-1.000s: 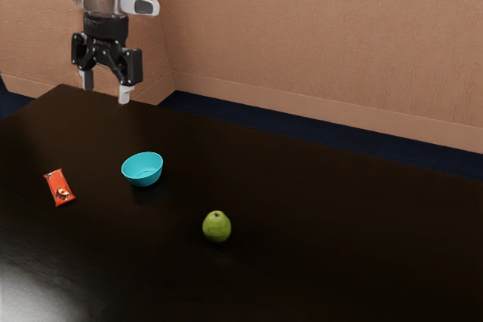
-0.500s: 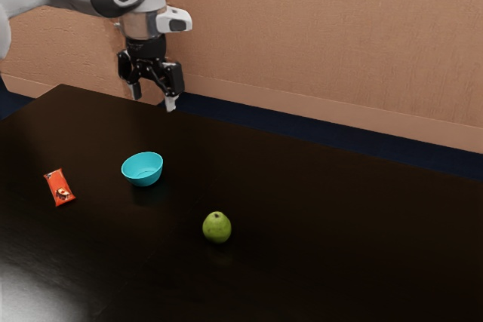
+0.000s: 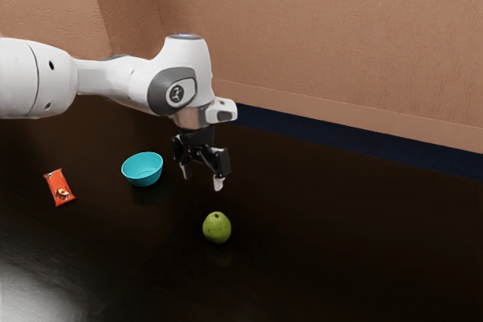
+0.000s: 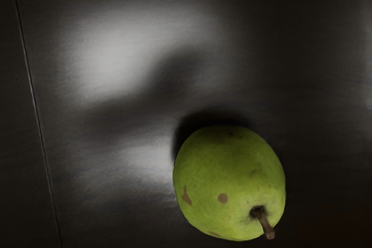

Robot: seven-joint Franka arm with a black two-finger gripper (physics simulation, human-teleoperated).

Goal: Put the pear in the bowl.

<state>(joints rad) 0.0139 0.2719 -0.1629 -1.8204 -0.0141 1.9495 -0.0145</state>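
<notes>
You're on the approach-to-grasp step. Your black 2-finger metal gripper hangs above the dark, glossy wood-look table, close to the plump green pear with a brown stem but not touching it. Its 2 fingers are spread, with nothing pinched between them. The pear sits on the tabletop, outside the round cyan bowl, likely plastic, which stands toward the exterior view's left.

The wrist view has the pear near the hand, off-centre, stem end showing. Depth is hard to judge from these angles, so your fingers may need a bit more sideways travel before they straddle the fruit.

Next: centre over the pear, keep the spread, go down until the fingers flank its widest part, then close. Don't descend off-centre; a fingertip landing on the rounded top could roll it. Expect a smooth, curved skin, so grip at mid-body, clear of the stem. After that, check the hold, lift above the bowl rim, carry across, lower and release. Keep clear of the flat red foil-like packet beyond the bowl.
</notes>
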